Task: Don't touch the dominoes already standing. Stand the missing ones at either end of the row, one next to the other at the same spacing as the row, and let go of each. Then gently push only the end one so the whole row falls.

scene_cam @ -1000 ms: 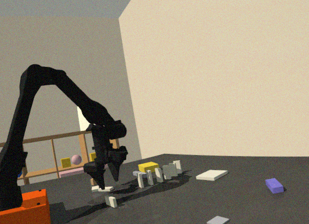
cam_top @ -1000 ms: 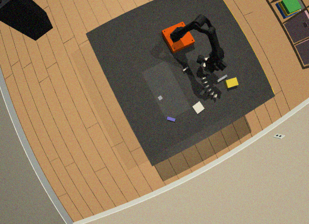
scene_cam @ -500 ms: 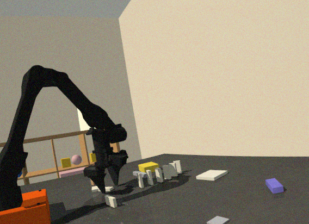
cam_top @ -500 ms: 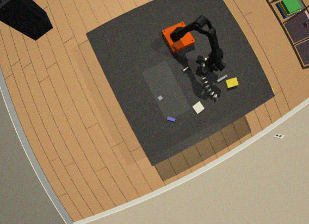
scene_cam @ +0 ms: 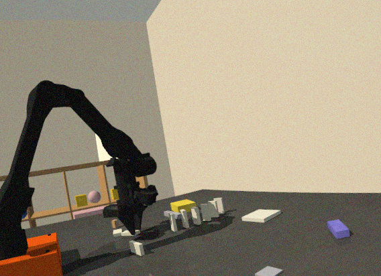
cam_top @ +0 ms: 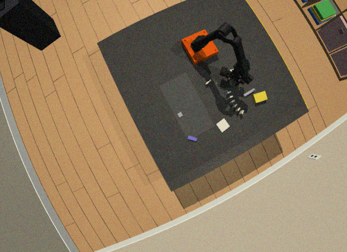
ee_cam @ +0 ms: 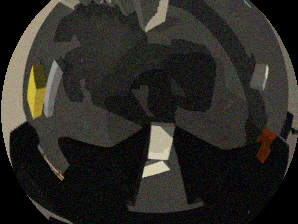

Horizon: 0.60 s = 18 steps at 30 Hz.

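Observation:
My gripper (cam_top: 230, 75) (scene_cam: 135, 230) (ee_cam: 161, 128) is low at the mat, its fingertips against both sides of a cream domino (scene_cam: 129, 233) (ee_cam: 161, 144) that lies flat. Another cream domino (scene_cam: 117, 232) (ee_cam: 156, 169) lies flat close beside it. A curved row of several standing dominoes, the nearest being a cream domino (scene_cam: 173, 222) (ee_cam: 159, 17), is apart from my gripper; at its far end is a pale domino (scene_cam: 219, 205). A separate domino (cam_top: 208, 82) (scene_cam: 137, 248) (ee_cam: 260, 76) rests on its edge, nearer the arm's base. In the top view my fingers largely hide the flat dominoes.
A grey-blue bar (cam_top: 249, 92) (ee_cam: 52, 90) and yellow block (cam_top: 260, 96) (scene_cam: 182, 205) lie beside the row. A white slab (cam_top: 223, 125) (scene_cam: 261, 216), purple block (cam_top: 192, 138) (scene_cam: 338, 229) and small grey tile (cam_top: 179, 114) lie farther off. A small tan block (scene_cam: 115, 224) is behind the flat dominoes.

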Tool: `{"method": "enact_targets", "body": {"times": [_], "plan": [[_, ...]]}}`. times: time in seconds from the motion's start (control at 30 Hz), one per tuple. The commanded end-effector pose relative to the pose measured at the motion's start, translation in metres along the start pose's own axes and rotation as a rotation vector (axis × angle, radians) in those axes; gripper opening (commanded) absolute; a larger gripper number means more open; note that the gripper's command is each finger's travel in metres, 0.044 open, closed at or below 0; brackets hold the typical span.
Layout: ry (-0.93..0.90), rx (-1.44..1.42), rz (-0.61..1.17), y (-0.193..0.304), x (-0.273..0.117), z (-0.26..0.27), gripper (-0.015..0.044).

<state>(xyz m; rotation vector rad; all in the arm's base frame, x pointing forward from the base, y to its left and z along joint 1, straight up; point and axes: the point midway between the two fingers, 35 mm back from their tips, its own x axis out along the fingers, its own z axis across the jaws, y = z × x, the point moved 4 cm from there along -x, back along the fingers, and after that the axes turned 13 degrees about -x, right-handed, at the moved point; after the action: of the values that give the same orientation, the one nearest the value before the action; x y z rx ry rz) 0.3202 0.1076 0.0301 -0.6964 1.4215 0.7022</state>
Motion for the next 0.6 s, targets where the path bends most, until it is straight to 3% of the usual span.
{"method": "enact_targets", "body": {"times": [0.0, 0.17, 0.57], "plan": [[0.008, 0.004, 0.001, 0.0, 0.002, -0.001, 0.0107], [0.008, 0.004, 0.001, 0.0, -0.005, 0.0, 0.0107], [0.007, 0.004, 0.001, 0.006, -0.142, 0.004, 0.0107]]}}
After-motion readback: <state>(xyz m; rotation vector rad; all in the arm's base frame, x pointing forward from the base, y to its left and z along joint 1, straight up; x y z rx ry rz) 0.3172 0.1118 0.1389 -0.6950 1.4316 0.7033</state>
